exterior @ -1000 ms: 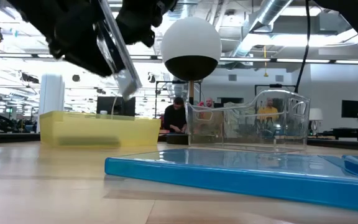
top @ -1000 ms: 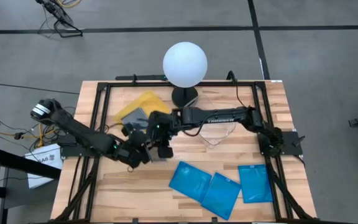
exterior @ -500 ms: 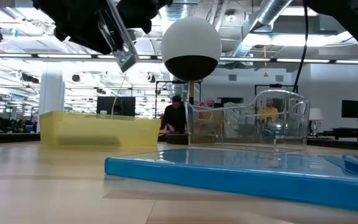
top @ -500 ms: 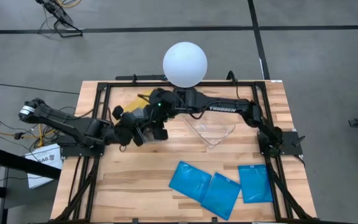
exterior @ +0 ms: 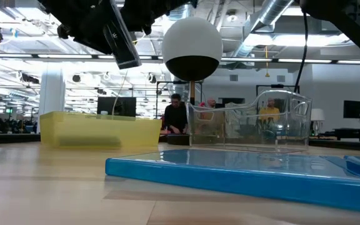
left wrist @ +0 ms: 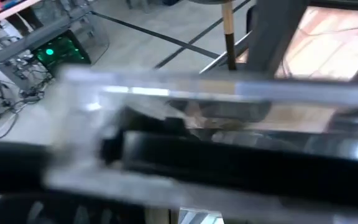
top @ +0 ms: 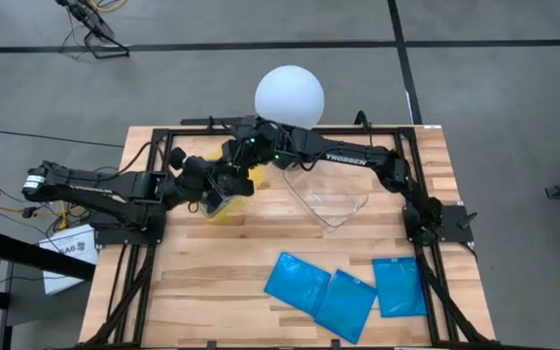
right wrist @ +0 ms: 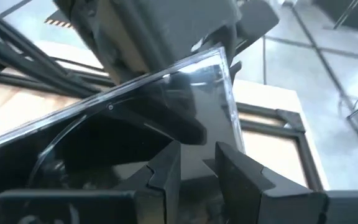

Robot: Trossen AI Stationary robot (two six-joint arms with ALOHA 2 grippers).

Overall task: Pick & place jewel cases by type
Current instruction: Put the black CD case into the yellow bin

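Holding 1 dark jewel case (right wrist: 148, 118) between us, we have both grippers meeting high over the yellow tray (top: 224, 206) at the far left of the table (top: 212, 292). Our right gripper (right wrist: 194, 163) has its 2 fingers narrowed on the case's near edge, with the clear face spreading out ahead of the jaws. Our left gripper (top: 210, 187) sits on the opposite side of the case; in its own wrist view the case lies straight across, just in front of the jaws, but we cannot tell whether those jaws are closed on it or merely alongside. In the low view the case (exterior: 122, 39) hangs tilted, well above the tray, which we judge suits a drop into it: dark cases seem meant for this tray.

3 blue jewel cases (top: 343, 289) lie flat on the near side of the table, well apart from both jaws, apparently awaiting their turn. The clear tray (top: 331, 204) stands beside the right arm (top: 358, 161), which carries white lettering we read as TROSSEN. The white globe lamp (top: 289, 99) stands behind.
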